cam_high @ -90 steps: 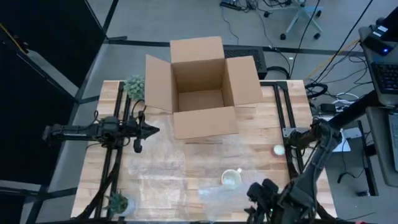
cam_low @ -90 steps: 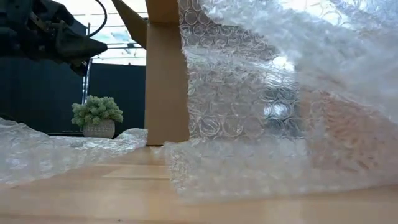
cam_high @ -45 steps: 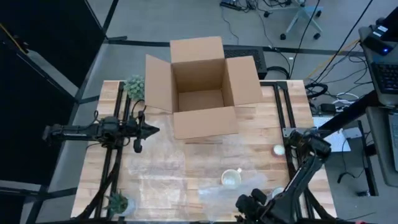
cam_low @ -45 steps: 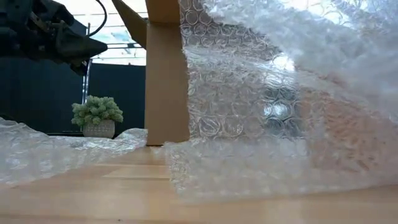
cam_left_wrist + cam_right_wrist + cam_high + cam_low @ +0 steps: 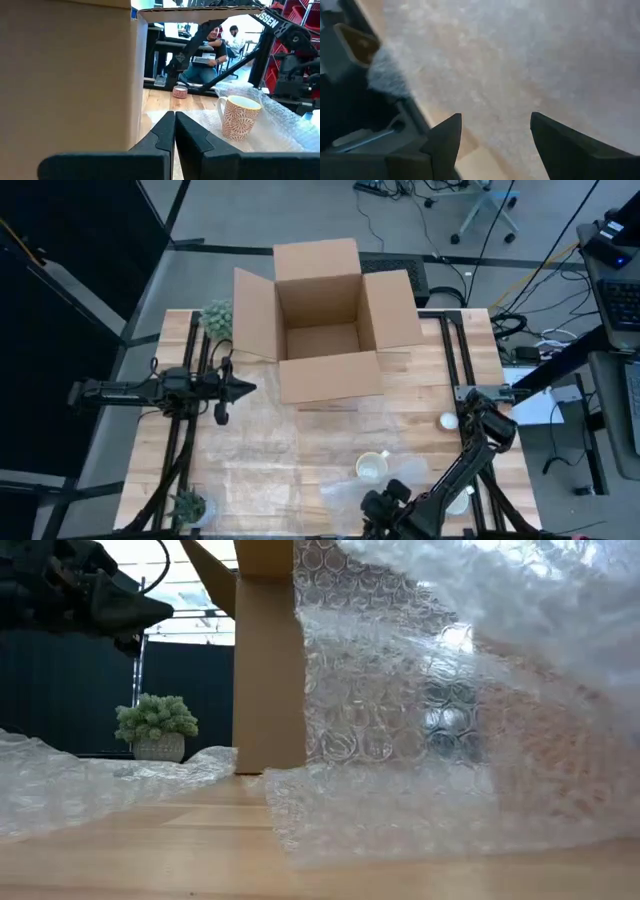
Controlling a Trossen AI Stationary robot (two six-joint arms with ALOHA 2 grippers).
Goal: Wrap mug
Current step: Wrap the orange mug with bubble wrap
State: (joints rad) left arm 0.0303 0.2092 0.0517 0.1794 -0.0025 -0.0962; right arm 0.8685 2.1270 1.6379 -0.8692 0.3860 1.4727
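From above, an open cardboard box [image 5: 325, 320] stands at the far middle of the table [image 5: 420, 395], flaps spread, nothing visible inside it. The mug [image 5: 372, 468] sits upright on the bubble wrap [image 5: 300, 455] toward the near edge, nothing visible in it. The right gripper [image 5: 380, 508] hovers at the near edge just beside the mug; the left gripper [image 5: 240, 389] waits well apart, over the table's left side by the box. Two small potted plants [image 5: 215, 318] stand at the left corners, and a small round container [image 5: 448, 420] lies near the right edge.

At table height, raised bubble wrap fills the right of the picture — the box's corner [image 5: 268, 660] rises behind it, one plant [image 5: 156, 730] stands further back, and the left gripper [image 5: 140, 612] hangs at upper left.

The left wrist view shows its fingers [image 5: 165, 135] pressed together on nothing, the box wall [image 5: 65, 75] close beside, the patterned mug [image 5: 238, 117] upright ahead. "TROSSEN" is partly readable on the right arm [image 5: 272, 22]; a person [image 5: 212, 47] sits in the room beyond.

The right wrist view shows fingers [image 5: 445, 140] spread wide — empty — above bubble wrap.
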